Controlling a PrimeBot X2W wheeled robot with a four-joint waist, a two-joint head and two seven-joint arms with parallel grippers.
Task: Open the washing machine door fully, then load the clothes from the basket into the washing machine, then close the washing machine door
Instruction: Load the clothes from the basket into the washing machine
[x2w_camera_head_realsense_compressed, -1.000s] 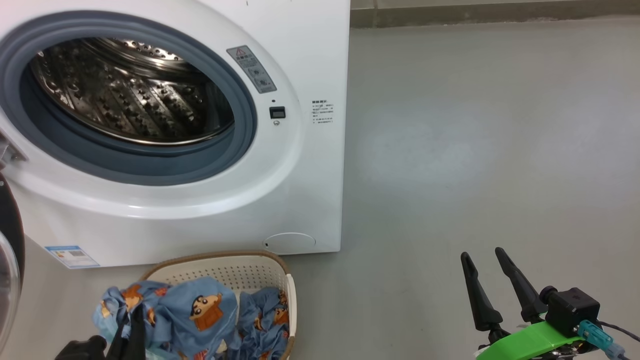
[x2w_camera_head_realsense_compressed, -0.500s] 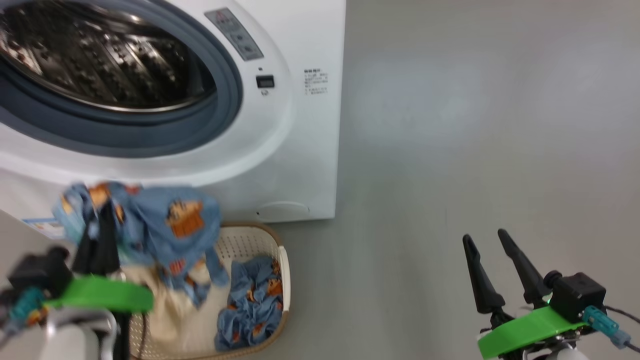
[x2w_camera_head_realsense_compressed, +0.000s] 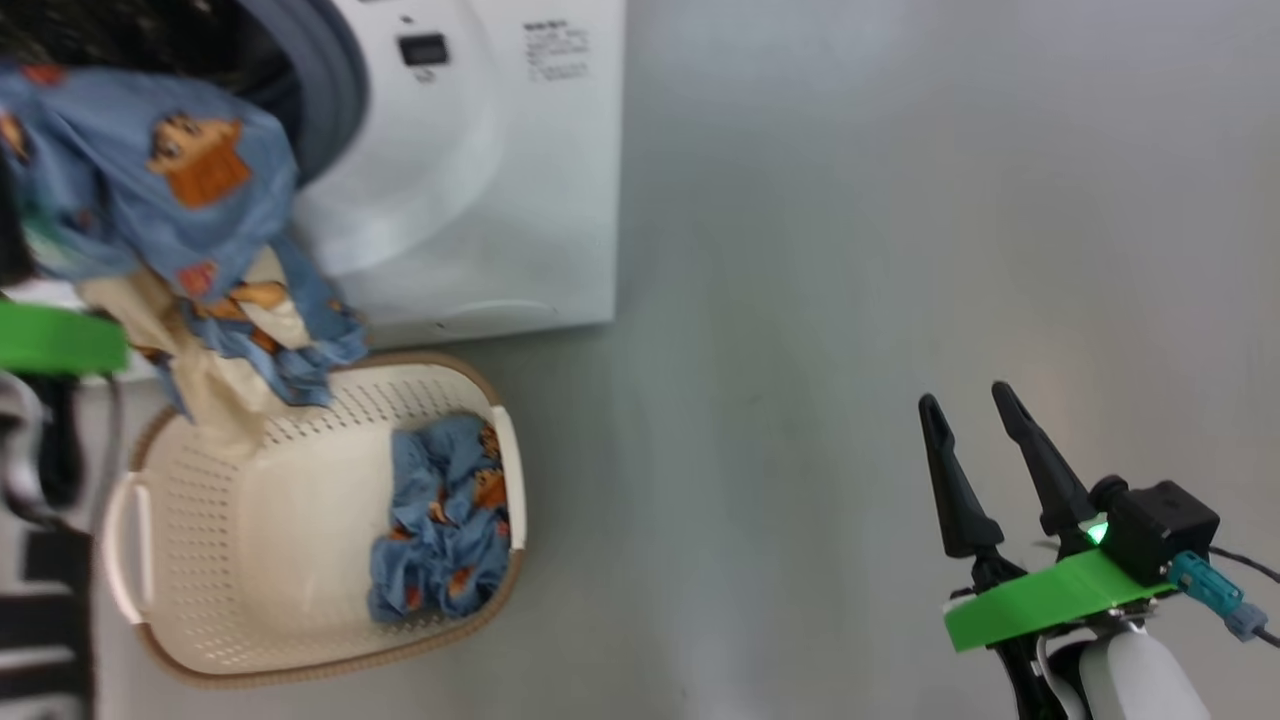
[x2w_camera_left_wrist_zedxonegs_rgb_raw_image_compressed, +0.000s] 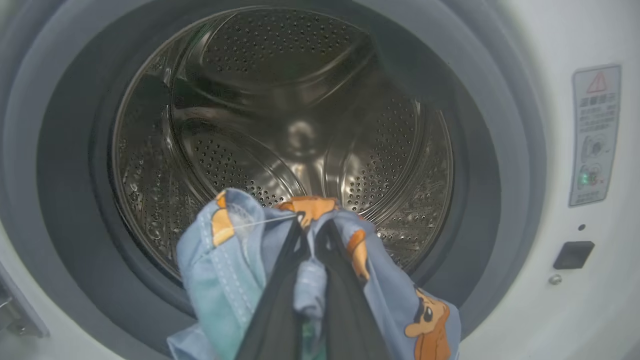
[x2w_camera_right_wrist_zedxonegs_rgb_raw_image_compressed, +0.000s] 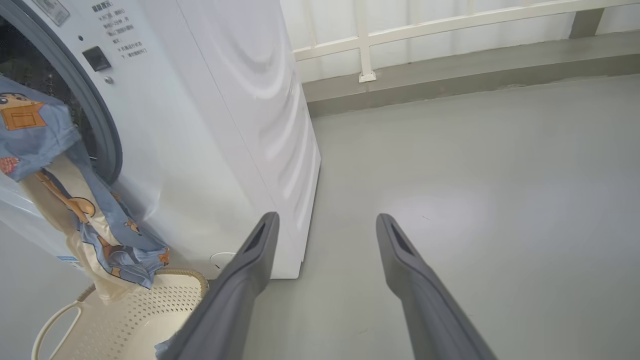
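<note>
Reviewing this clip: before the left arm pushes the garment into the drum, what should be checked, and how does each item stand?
1. Grip: ok; left end effector is shut on the blue garment.
2. Aim: ok; it faces the drum opening.
3. Drum: ok; looks empty, nothing in the way.
4. Trailing fabric: not ok; the garment's tail hangs below the opening toward the basket.
5. Right end effector: ok; open, empty, apart over the floor.
6. Door fully open: cannot tell.

Smooth grey floor (x2w_camera_head_realsense_compressed: 850, 250), white washing machine (x2w_camera_head_realsense_compressed: 540, 200) standing on it, cream perforated basket (x2w_camera_head_realsense_compressed: 270, 560) set just before the machine
</note>
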